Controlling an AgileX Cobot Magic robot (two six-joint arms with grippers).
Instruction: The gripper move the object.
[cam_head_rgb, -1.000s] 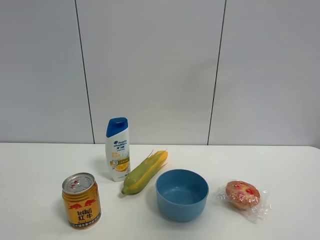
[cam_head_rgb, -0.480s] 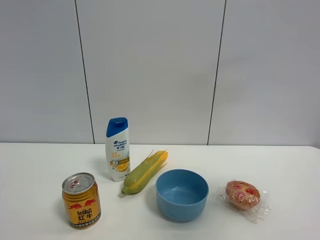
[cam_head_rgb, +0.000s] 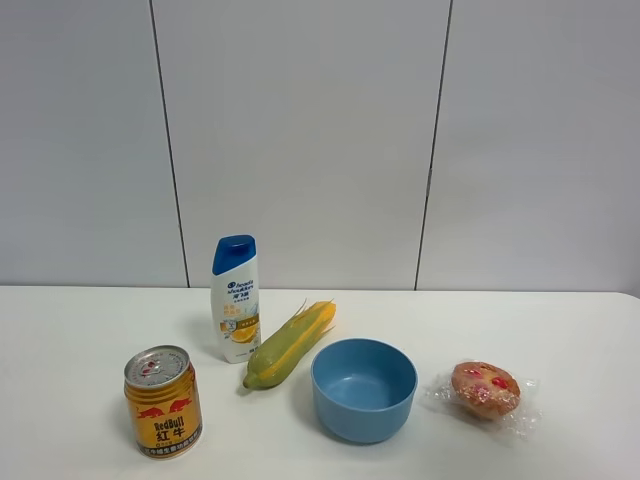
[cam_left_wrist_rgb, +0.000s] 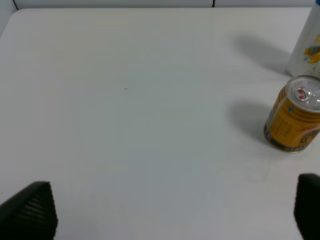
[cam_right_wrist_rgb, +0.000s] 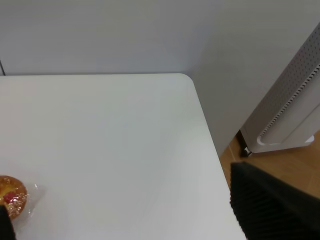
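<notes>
The gold-yellow Red Bull can (cam_head_rgb: 163, 402) stands upright at the front left of the white table (cam_head_rgb: 80, 330). It also shows in the left wrist view (cam_left_wrist_rgb: 295, 120), off to one side of my left gripper (cam_left_wrist_rgb: 170, 212) and well apart from it. The left gripper's two black fingertips (cam_left_wrist_rgb: 30, 212) stand wide apart with only bare table between them, so it is open and empty. My right gripper (cam_right_wrist_rgb: 135, 220) is also open and empty, over the table's right end. Neither gripper shows in the exterior high view.
A white blue-capped shampoo bottle (cam_head_rgb: 236, 297) stands behind the can. A corn cob (cam_head_rgb: 290, 344), a blue bowl (cam_head_rgb: 364, 388) and a wrapped bun (cam_head_rgb: 485, 390) lie to the right. The right wrist view shows the bun (cam_right_wrist_rgb: 10, 195), the table corner (cam_right_wrist_rgb: 185, 77) and a white appliance (cam_right_wrist_rgb: 285, 115) on the floor.
</notes>
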